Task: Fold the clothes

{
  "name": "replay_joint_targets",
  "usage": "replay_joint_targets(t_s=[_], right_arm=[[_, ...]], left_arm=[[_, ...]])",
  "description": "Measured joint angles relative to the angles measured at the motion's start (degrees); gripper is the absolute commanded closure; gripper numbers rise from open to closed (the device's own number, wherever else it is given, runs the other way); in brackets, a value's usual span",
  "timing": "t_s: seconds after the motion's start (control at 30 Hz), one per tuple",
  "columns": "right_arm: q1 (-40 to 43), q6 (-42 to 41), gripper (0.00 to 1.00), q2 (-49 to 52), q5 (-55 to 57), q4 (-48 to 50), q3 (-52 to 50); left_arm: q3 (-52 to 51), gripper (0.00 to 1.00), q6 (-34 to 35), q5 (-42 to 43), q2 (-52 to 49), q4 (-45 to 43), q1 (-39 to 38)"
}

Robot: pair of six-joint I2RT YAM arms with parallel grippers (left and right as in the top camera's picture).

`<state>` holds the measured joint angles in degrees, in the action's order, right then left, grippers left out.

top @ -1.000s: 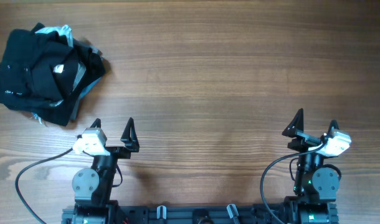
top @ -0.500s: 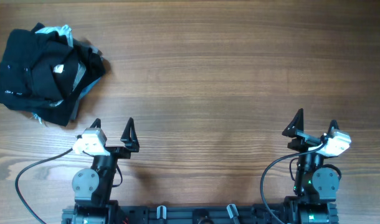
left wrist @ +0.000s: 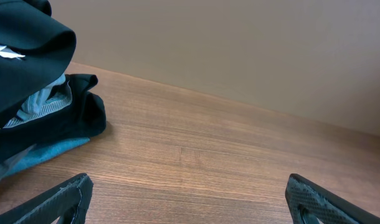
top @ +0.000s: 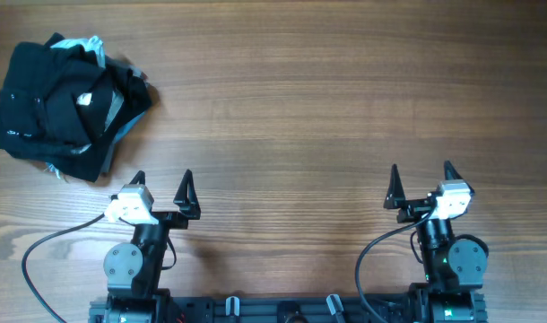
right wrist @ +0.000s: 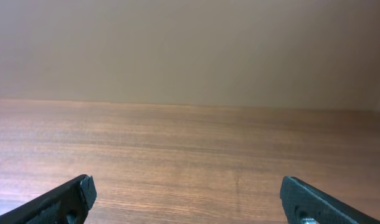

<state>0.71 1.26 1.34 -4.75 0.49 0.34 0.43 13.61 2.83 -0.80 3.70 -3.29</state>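
The clothes, a black T-shirt (top: pixel 36 112), lie crumpled in a heap at the table's far left, a small white label (top: pixel 83 99) showing on top. In the left wrist view the black T-shirt (left wrist: pixel 25 40) fills the upper left corner. My left gripper (top: pixel 161 178) stands open near the front edge, a short way in front and to the right of the heap, touching nothing. On the right side my right gripper (top: pixel 421 169) is open too, far from the heap. Bare wood shows between the left gripper (left wrist: pixel 187 183) fingers and between the right gripper (right wrist: pixel 185 182) fingers.
A pale blue garment (top: pixel 81 43) and a dark garment with grey trim (top: pixel 119 106) are bundled under the T-shirt; the pale blue garment (left wrist: pixel 50 152) and the grey trim (left wrist: pixel 43 102) also show from the left wrist. A beige wall (right wrist: pixel 190 50) rises behind the table's far edge.
The right arm has swung to the left, and its gripper now points straight away from the base. The left arm and the heap have not moved.
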Motion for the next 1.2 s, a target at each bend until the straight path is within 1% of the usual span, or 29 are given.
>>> replay_joint_targets(t_s=[0.13, 0.3, 0.8, 1.2], right_arm=[[-0.8, 0.6, 0.00, -0.3, -1.0, 1.9, 0.0], [-4.1, 0.8, 0.00, -0.5, -1.2, -0.2, 0.0], [-3.9, 3.2, 0.00, 0.1, 0.1, -0.3, 0.0], [-3.9, 3.2, 0.00, 0.1, 0.1, -0.4, 0.0]], left_arm=[[0.0, 0.00, 0.0, 0.0, 0.0, 0.0, 0.0], [0.0, 0.00, 0.0, 0.0, 0.0, 0.0, 0.0], [0.0, 0.00, 0.0, 0.0, 0.0, 0.0, 0.0], [0.0, 0.00, 0.0, 0.0, 0.0, 0.0, 0.0]])
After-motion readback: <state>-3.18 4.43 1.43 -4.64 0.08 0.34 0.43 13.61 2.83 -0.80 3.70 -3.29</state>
